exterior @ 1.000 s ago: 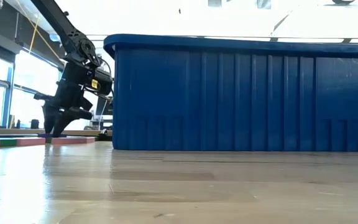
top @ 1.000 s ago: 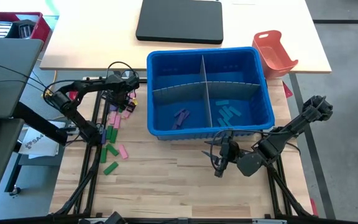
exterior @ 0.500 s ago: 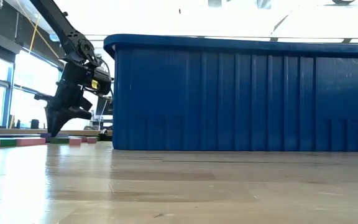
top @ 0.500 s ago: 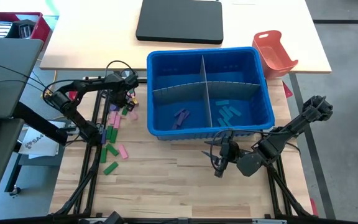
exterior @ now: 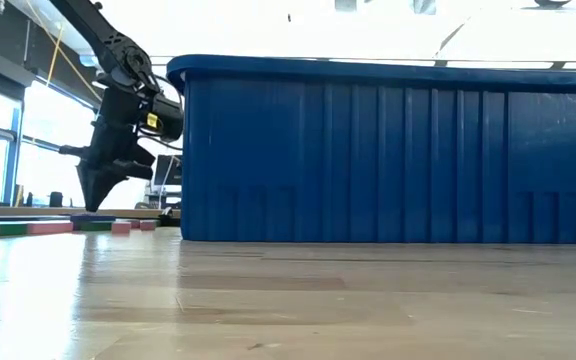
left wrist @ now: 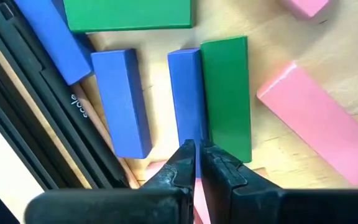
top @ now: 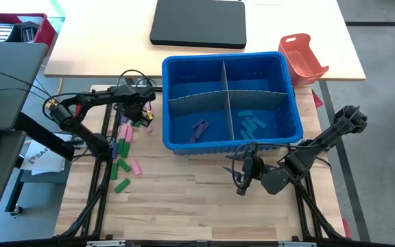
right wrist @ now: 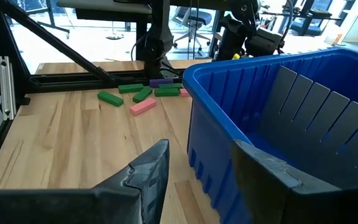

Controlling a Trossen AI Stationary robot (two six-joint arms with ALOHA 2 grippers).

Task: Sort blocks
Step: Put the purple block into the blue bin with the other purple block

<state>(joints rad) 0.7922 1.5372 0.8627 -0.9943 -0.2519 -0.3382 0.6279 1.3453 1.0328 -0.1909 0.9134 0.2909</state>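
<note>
Blocks (top: 125,140) mostly loose on tabletop (top: 184,192), in a scatter just left of blue bin (top: 221,57); a few purple (top: 199,129) and blue ones (top: 252,123) already sorted into separate front compartments.

Left arm (top: 88,99) over upper end of scatter, close to bin's left wall. Left jaws pressed together, tips raised clear of tabletop in low view. Wrist view: tips above the seam between a blue block (left wrist: 185,93) and a green block (left wrist: 229,93) lying side by side and touching; nothing seen pinched between them.

Right arm (top: 314,147) parked in front of bin, right jaws spread, holding nothing.

Judged step: picking one block from the pile. Notes for doing it well:
- Spread jaws before descending; closed tips cannot straddle a block.
- Centre on one block only, across its narrow width, not on the seam.
- Prefer the blue block's free side, or first nudge the pair apart.
- Mind the pink block (left wrist: 316,124) close by and black frame rail (left wrist: 36,106).
- Lift straight up, check the grip, then carry over the matching compartment.
</note>
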